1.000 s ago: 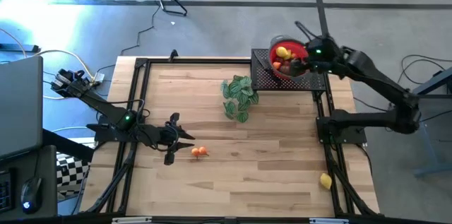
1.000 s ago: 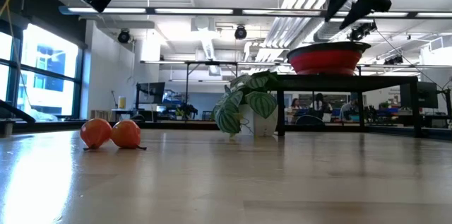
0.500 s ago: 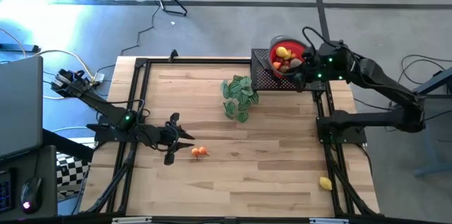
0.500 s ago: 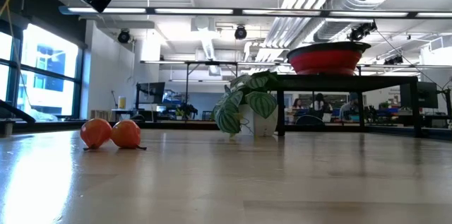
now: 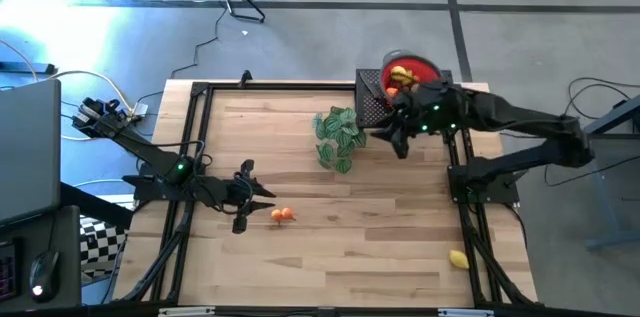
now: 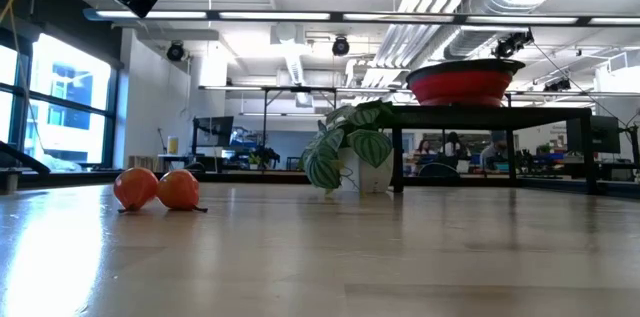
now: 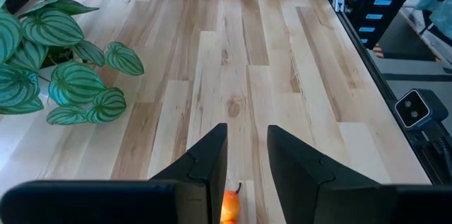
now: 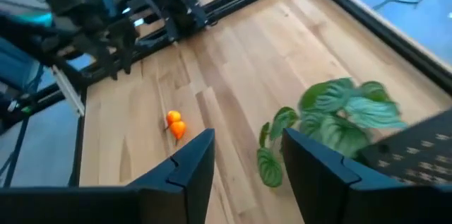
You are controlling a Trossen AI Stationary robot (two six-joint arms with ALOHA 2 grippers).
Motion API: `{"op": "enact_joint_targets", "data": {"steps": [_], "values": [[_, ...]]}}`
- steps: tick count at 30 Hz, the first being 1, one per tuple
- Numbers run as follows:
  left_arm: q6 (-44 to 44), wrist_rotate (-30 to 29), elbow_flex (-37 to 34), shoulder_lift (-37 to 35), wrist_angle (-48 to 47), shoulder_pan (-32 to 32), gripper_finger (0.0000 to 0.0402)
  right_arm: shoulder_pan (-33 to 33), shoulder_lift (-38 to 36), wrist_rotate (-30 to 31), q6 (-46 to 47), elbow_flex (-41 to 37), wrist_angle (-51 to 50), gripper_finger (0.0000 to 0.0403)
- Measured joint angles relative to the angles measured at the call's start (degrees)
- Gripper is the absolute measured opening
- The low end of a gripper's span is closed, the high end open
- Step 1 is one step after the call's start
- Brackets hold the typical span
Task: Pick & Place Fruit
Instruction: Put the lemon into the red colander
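Red bowl on its raised black mesh stand, at about one o'clock on my overhead view, already holds several fruits: I can make out yellow and orange pieces heaped inside. That part of the job I judge mostly done.

Left on the wooden table I count two loose items. An orange pair, two small round glossy fruits touching each other with a dark stem end, sits near eight o'clock from the table's centre. A single yellow lemon lies alone at about four o'clock, close to the right rail.

My right gripper is off the bowl, over the table just beside the green plant, at roughly one o'clock; its fingers stand apart with nothing between them, so it is empty.

My left gripper waits at nine o'clock, just beside the orange pair, fingers parted in a narrow gap and holding nothing; the fruit shows right below them.
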Motion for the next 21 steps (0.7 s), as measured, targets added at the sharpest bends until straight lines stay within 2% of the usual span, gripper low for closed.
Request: {"op": "enact_joint_targets", "data": {"steps": [8, 13, 21], "values": [[0.0, 0.0, 0.0, 0.0, 0.0, 0.0, 0.0099, 4.8, 6.2, 0.0, -0.2, 0.0, 1.9, 0.0148], [0.0, 0.0, 0.0, 0.0, -1.3, 0.0, 0.0099, 8.0, 8.6, -2.0, 0.9, 0.0, -1.6, 0.0148], [0.0, 0.0, 0.0, 0.0, -2.6, 0.0, 0.0099, 14.8, 9.2, -1.7, 15.7, 0.0, -16.4, 0.0148]]}}
